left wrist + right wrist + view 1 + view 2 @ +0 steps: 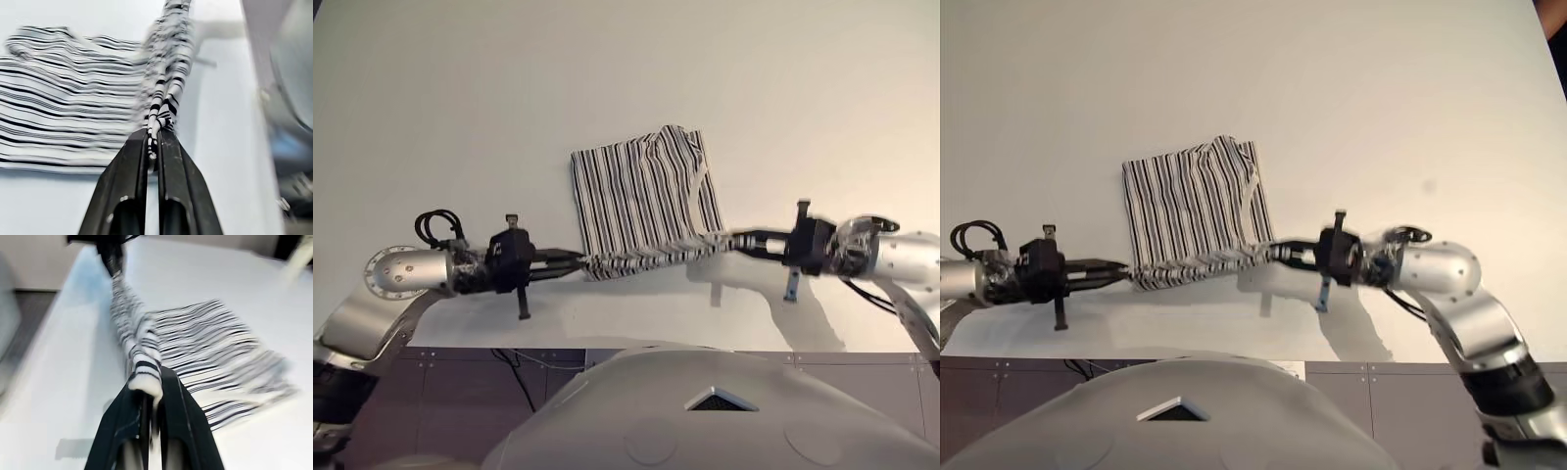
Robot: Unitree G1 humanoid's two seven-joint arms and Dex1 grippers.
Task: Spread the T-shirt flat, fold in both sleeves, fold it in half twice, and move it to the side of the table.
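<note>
Striped T-shirt (644,196) — partly folded on white table, near edge lifted, stretched taut

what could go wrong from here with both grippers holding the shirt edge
1. The left gripper and right gripper each pinch only a thin bunch of the shirt at their fingertips; pulling further apart could slip it free.
2. The held edge is roped up between them, not flat, so a fold laid down now may trap creases.
</note>
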